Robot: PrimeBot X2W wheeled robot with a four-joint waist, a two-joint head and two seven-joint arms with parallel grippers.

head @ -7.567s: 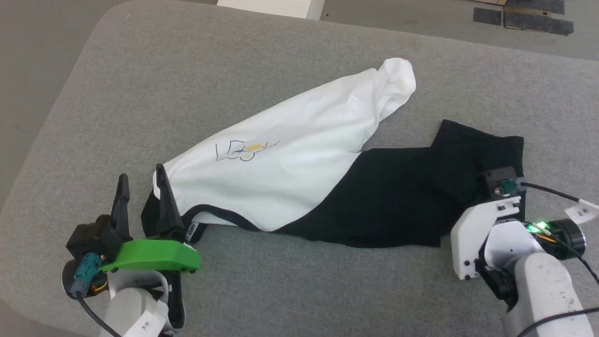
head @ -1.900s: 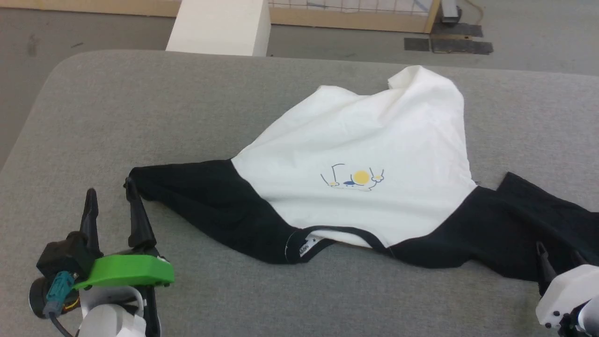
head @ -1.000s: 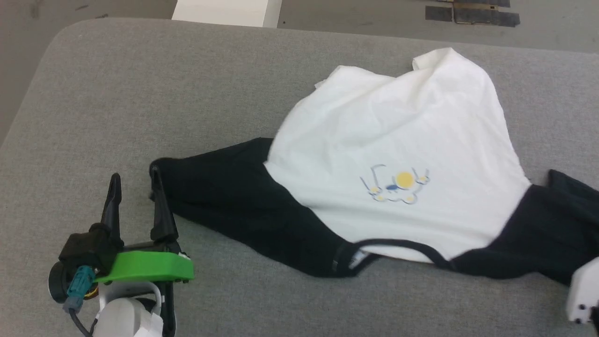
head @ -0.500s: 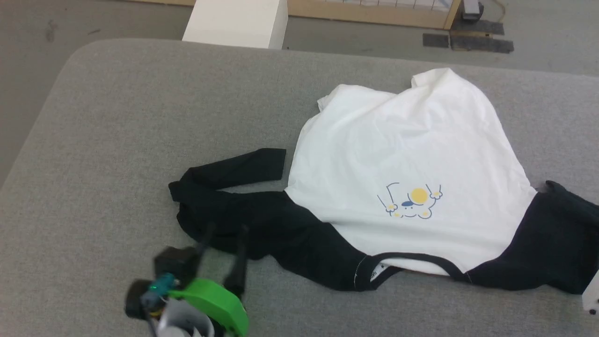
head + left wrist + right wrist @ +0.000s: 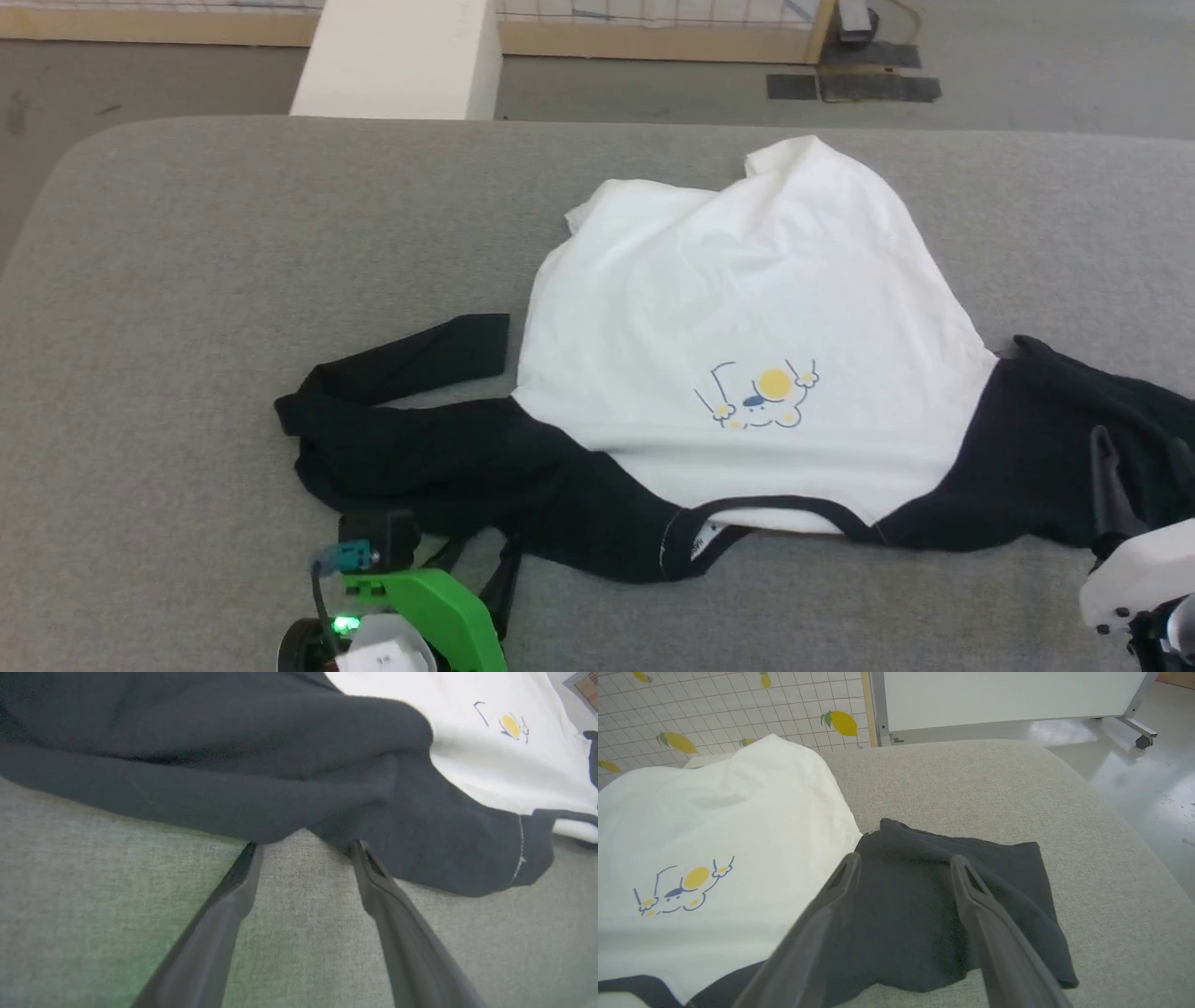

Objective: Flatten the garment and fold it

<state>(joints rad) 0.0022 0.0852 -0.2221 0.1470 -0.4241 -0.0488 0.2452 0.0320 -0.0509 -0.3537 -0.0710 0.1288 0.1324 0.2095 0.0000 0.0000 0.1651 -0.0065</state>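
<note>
Left tool (image 5: pixel 304 847): two long, dark, tapering fingers
Left mount (image 5: pixel 439 607): bright green housing with a green light glowing
Left connector (image 5: pixel 353 557): teal plug on a black block, with a black cable
Right tool (image 5: pixel 906 859): dark fingers, slotted near the tips
Right mount (image 5: pixel 1134 569): white housing with small black screws

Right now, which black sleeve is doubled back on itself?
The left sleeve, by the left gripper: its cuff end is folded back alongside it. The right sleeve lies partly folded over.

one garment (image 5: pixel 747 280), two hands (image 5: pixel 303 847) (image 5: pixel 903 858), one table (image 5: pixel 233 233).
</note>
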